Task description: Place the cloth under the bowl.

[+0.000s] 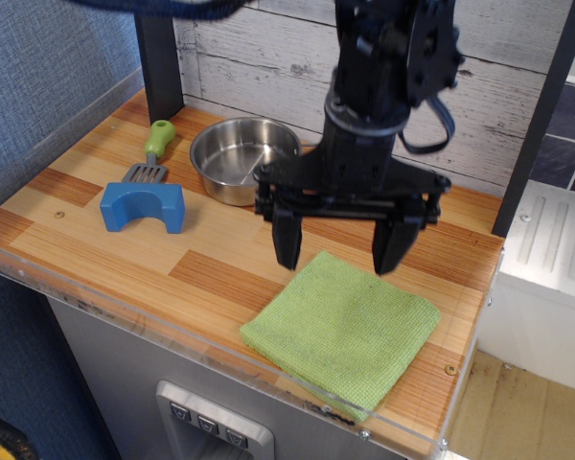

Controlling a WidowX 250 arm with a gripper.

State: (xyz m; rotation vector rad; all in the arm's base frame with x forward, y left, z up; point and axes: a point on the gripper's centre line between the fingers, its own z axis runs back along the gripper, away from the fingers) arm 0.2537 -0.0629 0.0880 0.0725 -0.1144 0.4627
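Observation:
The lime-green cloth (343, 326) lies flat on the wooden counter at the front right. The shiny steel bowl (242, 160) stands at the back, left of centre, apart from the cloth. My black gripper (337, 256) hangs open and empty, fingers pointing down, high above the cloth. Both fingertips are over the cloth, well clear of it.
A blue arch-shaped block (143, 207) and a green-handled spatula (153, 150) lie at the left. A dark post (159, 57) stands at the back left, a plank wall (268, 53) behind. The counter's clear front edge (220, 350) is close to the cloth.

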